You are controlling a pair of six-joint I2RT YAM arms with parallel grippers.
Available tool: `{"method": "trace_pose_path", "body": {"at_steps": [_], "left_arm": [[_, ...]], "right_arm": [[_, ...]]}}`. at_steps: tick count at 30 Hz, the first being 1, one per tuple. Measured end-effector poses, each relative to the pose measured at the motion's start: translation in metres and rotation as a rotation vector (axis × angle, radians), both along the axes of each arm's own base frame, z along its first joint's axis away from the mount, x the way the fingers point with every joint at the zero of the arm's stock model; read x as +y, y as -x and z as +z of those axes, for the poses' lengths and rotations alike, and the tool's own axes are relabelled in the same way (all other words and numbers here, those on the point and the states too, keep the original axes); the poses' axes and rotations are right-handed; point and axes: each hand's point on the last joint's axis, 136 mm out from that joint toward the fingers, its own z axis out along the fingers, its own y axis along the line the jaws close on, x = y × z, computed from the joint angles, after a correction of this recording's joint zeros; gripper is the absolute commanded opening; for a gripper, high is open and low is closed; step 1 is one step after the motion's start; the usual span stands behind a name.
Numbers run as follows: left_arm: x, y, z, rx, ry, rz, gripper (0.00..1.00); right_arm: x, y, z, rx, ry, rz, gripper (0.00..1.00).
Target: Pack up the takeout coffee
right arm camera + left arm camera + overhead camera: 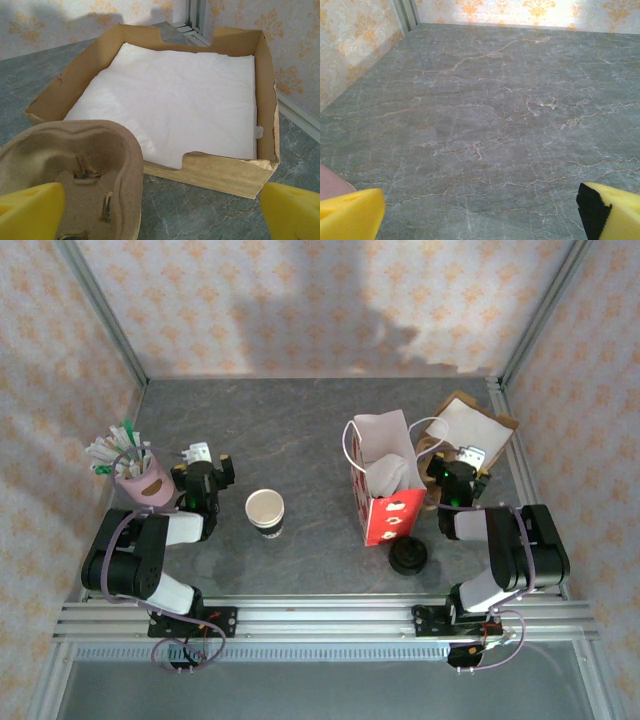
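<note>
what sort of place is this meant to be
Probably a mock coffee takeout counter inside a robot test cell: a red paper bag, a stack of black cup lids and a cardboard box of napkins on a marble-look table.

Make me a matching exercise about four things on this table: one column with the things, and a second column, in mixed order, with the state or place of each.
Things
1. paper cup
2. red bag
3. black lids
4. cardboard tray

States or places
a. holds white napkins
b. stands upright, mouth open, white handles
c. has no lid on it
d. lie on the table at the near foot of the red bag

Pairs: 1-c, 2-b, 3-d, 4-a
</note>
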Motion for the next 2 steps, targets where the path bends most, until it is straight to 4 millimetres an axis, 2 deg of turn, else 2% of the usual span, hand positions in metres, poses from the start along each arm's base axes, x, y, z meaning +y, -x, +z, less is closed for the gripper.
{"method": "trace_pose_path", "body": {"at_steps": [2], "left_arm": [[0.0000,0.0000,0.0000,0.000,0.000,0.000,1.00]], "right_arm": [[0.0005,-0.0001,-0.0002,0.001,0.001,0.004,0.99]]}}
